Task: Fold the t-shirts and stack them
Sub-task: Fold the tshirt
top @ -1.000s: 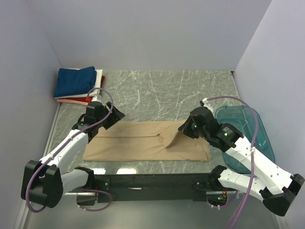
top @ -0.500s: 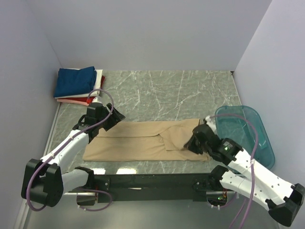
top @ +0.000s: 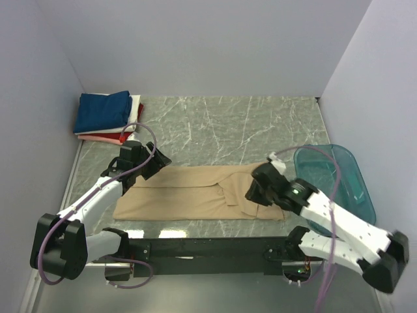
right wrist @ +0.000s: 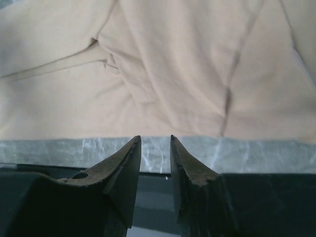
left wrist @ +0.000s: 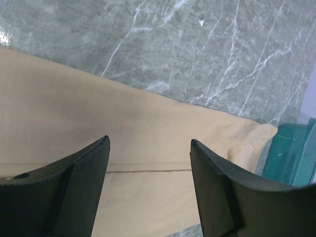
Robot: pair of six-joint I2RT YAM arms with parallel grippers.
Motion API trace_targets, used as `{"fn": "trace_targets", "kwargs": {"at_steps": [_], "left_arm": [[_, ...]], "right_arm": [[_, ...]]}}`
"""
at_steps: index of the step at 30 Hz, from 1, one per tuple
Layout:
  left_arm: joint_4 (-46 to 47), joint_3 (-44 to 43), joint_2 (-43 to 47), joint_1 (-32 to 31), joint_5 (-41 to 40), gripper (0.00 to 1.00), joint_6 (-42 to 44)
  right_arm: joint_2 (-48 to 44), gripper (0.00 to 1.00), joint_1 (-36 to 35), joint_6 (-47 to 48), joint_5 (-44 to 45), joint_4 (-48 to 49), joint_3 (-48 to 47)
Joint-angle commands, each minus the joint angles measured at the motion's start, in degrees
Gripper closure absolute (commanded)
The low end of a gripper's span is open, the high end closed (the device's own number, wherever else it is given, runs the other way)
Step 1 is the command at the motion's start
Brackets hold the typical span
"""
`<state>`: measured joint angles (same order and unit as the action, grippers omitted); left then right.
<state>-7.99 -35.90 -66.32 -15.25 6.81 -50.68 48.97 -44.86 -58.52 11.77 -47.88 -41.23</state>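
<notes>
A tan t-shirt (top: 195, 193) lies flat on the marble table, folded into a long band; it also fills the left wrist view (left wrist: 74, 118) and the right wrist view (right wrist: 163, 64). My left gripper (top: 158, 159) (left wrist: 149, 141) hovers open over the band's far left edge, holding nothing. My right gripper (top: 254, 194) (right wrist: 155, 138) hangs over the shirt's near right edge, its jaws a small way apart with only table showing between them. At the back left corner is a stack of folded t-shirts, navy (top: 101, 111) on top, with white, red and pink edges below.
A teal translucent tub (top: 355, 171) (left wrist: 292, 154) stands at the right, just past the shirt's right end. Grey walls close in the left, back and right. The black base rail (top: 208, 248) runs along the near edge.
My right gripper carried a lifted flap of the tan shirt toward the near right, then opened and let go. The flap now lies flat. The left arm has not moved.
</notes>
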Motion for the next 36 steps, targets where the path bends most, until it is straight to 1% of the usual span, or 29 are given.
{"fn": "trace_targets", "kwargs": {"at_steps": [1, 3, 4, 6, 7, 12, 14, 21, 31, 34, 35, 36], "left_arm": [[0.78, -0.66, 0.41, -0.22, -0.04, 0.28, 0.58], [-0.09, -1.01, 0.67, -0.22, -0.13, 0.28, 0.75], [-0.36, -1.10, 1.02, -0.22, -0.30, 0.28, 0.93], [-1.32, -1.63, 1.55, -0.22, -0.48, 0.28, 1.19], [-1.68, -1.80, 1.90, -0.22, -0.65, 0.28, 1.37], [-2.99, -2.42, 2.52, -0.22, -1.09, 0.28, 1.81], [-3.08, -2.42, 2.78, -0.22, -1.27, 0.28, 1.90], [-3.26, -2.33, 2.96, -0.22, -1.36, 0.28, 1.98], [-2.82, -1.98, 2.60, -0.22, -1.01, 0.28, 1.98], [-2.82, -1.81, 2.95, -0.22, -1.10, 0.28, 1.98], [-2.73, -1.72, 3.13, -0.22, -1.18, 0.28, 1.98], [-2.73, -1.72, 3.13, -0.22, -1.18, 0.28, 1.98]], "right_arm": [[11.10, 0.63, -2.24, 6.21, 3.87, 6.83, -5.41], [15.61, 0.63, -5.57, 7.10, 5.36, 7.97, -7.54], [19.98, 0.63, -6.63, 7.80, 7.02, 7.98, -9.72], [24.13, 0.63, -9.09, 8.51, 8.70, 8.15, -11.49], [27.81, 0.63, -9.63, 8.77, 8.97, 8.33, -12.89], [37.40, 0.62, -12.18, 9.65, 10.03, 9.64, -15.89], [39.00, 0.60, -12.62, 9.65, 10.73, 10.43, -16.16], [43.83, 0.60, -12.71, 10.19, 10.82, 12.29, -16.33], [45.60, 0.64, -12.71, 8.95, 12.05, 12.28, -14.84], [45.34, 0.75, -12.71, 8.60, 12.31, 12.19, -14.84], [45.16, 0.83, -12.62, 8.60, 12.40, 12.19, -14.84], [45.16, 0.87, -12.71, 8.60, 12.49, 12.11, -14.84]]}}
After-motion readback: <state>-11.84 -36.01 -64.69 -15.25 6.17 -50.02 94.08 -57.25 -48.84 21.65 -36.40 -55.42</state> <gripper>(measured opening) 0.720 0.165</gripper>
